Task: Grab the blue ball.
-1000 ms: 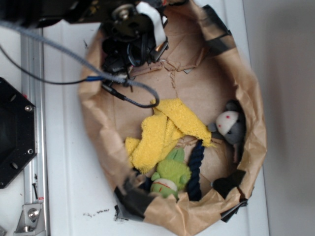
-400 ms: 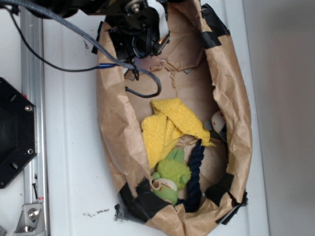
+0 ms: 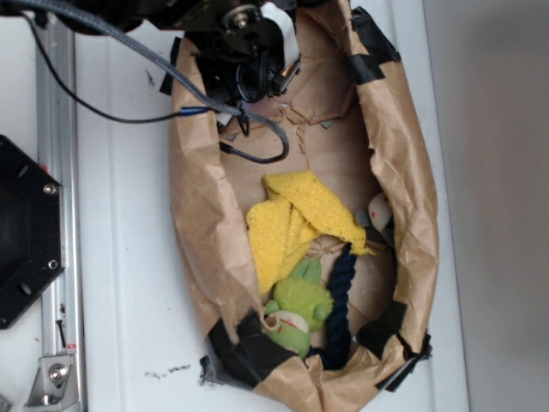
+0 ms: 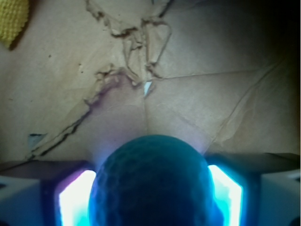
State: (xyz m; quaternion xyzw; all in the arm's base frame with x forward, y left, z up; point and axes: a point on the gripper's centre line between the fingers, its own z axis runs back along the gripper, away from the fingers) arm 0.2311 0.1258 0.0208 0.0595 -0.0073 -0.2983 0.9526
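In the wrist view the blue ball (image 4: 151, 181) fills the lower middle, dark turquoise with a fine dimpled texture. It sits between my gripper's (image 4: 150, 195) two fingers (image 4: 75, 197), which glow bright cyan on each side and press against it. Torn brown paper lies below it. In the exterior view my gripper (image 3: 249, 64) hangs over the top end of the brown paper bag (image 3: 202, 223), and the arm hides the ball there.
Lower in the bag lie a yellow cloth (image 3: 296, 223), a green plush toy (image 3: 298, 305) and a navy rope toy (image 3: 341, 296). A grey plush mouse (image 3: 380, 215) peeks from under the bag's right wall. A black base plate (image 3: 26, 232) and a metal rail (image 3: 56, 172) stand at the left.
The paper bag's walls have folded inward, narrowing it and covering most of the mouse. My gripper has shifted slightly right at the bag's top, and the cable loop has moved with it.
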